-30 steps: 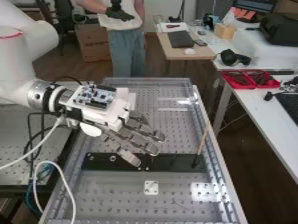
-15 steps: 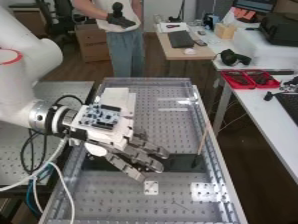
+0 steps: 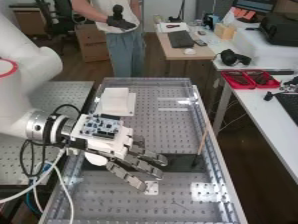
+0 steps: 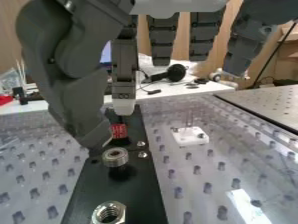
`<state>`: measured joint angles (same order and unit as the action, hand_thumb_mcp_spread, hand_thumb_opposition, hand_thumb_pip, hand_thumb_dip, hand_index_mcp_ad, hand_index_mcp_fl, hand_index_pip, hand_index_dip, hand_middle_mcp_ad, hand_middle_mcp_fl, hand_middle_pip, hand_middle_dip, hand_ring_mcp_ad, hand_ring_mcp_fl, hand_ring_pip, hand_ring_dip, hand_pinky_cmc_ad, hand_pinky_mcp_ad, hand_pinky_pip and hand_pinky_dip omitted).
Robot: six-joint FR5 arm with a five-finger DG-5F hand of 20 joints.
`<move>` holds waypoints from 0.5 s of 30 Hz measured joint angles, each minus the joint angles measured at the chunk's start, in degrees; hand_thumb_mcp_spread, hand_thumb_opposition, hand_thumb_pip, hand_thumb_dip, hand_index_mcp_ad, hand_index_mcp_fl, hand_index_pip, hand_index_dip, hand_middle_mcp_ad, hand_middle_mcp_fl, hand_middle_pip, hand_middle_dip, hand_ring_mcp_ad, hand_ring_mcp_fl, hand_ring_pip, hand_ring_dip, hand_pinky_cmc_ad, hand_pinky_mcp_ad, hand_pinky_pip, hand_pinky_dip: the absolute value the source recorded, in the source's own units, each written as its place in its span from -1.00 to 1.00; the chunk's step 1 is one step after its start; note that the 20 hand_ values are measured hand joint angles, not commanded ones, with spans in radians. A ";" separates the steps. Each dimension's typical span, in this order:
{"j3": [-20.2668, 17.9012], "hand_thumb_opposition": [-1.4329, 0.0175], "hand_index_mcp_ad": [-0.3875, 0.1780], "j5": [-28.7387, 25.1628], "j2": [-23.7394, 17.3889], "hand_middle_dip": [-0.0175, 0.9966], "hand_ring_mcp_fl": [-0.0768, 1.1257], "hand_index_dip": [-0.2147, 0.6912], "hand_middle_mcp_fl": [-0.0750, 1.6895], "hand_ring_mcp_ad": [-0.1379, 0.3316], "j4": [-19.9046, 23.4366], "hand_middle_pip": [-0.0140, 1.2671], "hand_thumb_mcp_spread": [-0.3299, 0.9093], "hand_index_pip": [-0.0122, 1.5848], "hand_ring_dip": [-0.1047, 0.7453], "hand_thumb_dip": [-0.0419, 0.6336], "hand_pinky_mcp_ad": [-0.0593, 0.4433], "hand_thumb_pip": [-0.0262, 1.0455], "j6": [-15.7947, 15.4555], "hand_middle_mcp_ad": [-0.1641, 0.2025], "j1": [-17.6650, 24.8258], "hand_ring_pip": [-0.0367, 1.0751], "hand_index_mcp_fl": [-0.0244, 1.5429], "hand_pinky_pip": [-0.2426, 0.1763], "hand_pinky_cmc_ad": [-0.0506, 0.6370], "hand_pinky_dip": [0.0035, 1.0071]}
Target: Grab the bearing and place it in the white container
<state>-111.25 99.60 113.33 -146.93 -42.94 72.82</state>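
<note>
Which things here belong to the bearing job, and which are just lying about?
In the job:
- hand
- round metal ring, likely the bearing
- white box, apparently the container

Lying about, as far as the task says:
- hex nut
- small white block
- headphones
- thin stick

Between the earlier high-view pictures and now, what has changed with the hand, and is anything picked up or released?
The hand has moved toward the bench's near end, its fingertips now overlapping the small white plate in the high view. Nothing appears taken hold of or let go. The black plate, small white plate and white container stayed put.
</note>
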 joint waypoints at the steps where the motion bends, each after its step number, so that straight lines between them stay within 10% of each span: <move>1: -0.02 -0.26 -0.03 0.10 0.04 -0.66 -0.88 -0.04 -0.91 0.34 0.17 -0.78 0.16 0.78 -0.55 -0.08 0.51 0.26 0.00 0.26 -0.04 -0.77 -0.96 -0.35 0.40 -0.66; 15: 0.85 -0.25 -0.06 1.36 1.36 -0.66 -0.88 0.07 -0.91 0.35 0.27 -0.78 0.21 0.79 -0.55 -0.09 0.47 0.21 -1.17 0.28 0.08 -0.78 -0.96 -0.35 0.40 -0.66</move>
<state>-110.40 100.96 114.69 -146.65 -44.11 72.90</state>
